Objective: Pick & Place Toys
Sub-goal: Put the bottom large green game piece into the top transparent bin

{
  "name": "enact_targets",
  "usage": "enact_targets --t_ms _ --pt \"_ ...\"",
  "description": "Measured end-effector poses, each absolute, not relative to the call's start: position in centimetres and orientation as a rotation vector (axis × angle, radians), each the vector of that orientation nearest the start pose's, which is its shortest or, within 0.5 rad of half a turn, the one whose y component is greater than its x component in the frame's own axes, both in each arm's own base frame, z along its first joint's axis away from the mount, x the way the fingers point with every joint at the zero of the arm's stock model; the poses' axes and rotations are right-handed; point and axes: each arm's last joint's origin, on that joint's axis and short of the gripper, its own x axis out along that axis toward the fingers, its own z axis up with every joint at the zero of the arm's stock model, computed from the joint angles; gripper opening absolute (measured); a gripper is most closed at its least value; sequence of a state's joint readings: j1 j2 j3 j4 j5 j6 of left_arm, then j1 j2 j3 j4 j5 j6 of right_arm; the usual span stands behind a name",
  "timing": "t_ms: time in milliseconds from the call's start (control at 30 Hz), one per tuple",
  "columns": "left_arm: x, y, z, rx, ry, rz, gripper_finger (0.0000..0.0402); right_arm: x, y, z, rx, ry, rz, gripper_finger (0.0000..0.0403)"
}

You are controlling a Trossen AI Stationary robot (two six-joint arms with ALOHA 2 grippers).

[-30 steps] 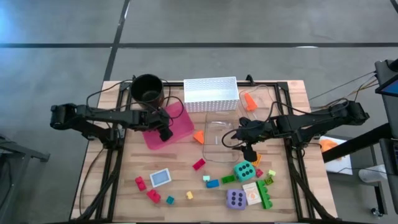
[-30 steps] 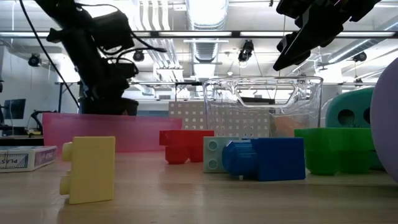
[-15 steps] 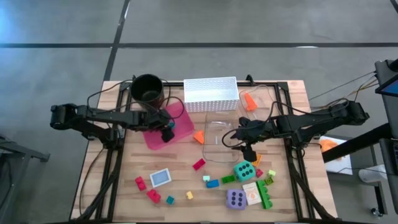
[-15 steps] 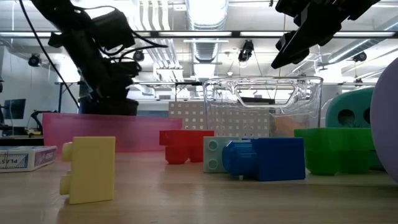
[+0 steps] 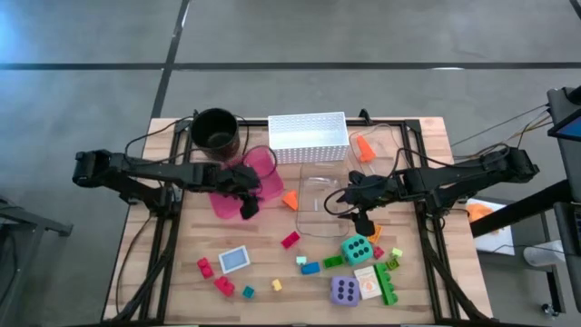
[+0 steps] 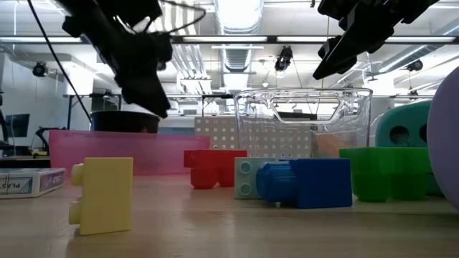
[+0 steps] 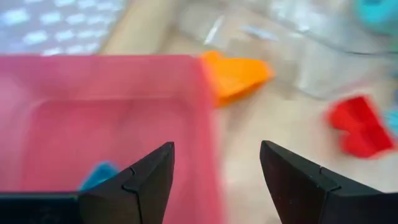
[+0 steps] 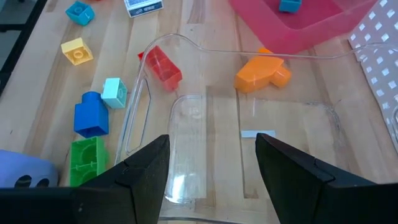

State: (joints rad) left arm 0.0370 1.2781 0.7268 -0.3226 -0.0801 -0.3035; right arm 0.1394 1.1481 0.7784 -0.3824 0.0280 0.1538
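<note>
Pink tray [image 5: 263, 165] beneath spread left end effector [image 5: 248, 211]; orange brick [image 5: 290, 199] beside it

From above I see a grey concrete floor [image 5: 363, 36] crossed by dark seam lines around the wooden table [image 5: 272, 272]. Looking level across the table, the room behind is an open workshop with white ceiling ducts [image 6: 237, 54], a bright overhead light [image 6: 240, 14] and a monitor [image 6: 14, 125] at the far left.
</note>
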Motion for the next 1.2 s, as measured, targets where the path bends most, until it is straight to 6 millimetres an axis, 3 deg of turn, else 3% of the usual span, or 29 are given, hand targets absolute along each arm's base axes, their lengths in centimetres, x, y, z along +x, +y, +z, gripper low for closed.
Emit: enact_targets --t_ms 333,500,667,900,1200 --pt "24.4 -8.5 21.6 -0.151 0.688 -0.138 0.0242 23.0 3.1 24.6 0.083 0.756 0.048 0.0237" --pt "22.5 -13.1 21.7 -0.108 0.648 -0.182 0.0242 23.0 3.1 24.5 0.083 0.757 0.048 0.0237" --pt "21.4 -16.9 19.9 -0.075 0.661 -0.211 0.0242 23.2 3.2 24.3 0.078 0.767 0.054 0.0237" --pt "22.9 -20.1 17.2 -0.064 0.74 -0.29 0.0242 24.8 3.4 23.1 0.048 0.799 0.096 0.0237" --pt "24.8 -22.4 15.0 -0.027 0.852 -0.388 0.0242 27.2 4.5 25.4 0.029 0.804 0.126 0.0223"
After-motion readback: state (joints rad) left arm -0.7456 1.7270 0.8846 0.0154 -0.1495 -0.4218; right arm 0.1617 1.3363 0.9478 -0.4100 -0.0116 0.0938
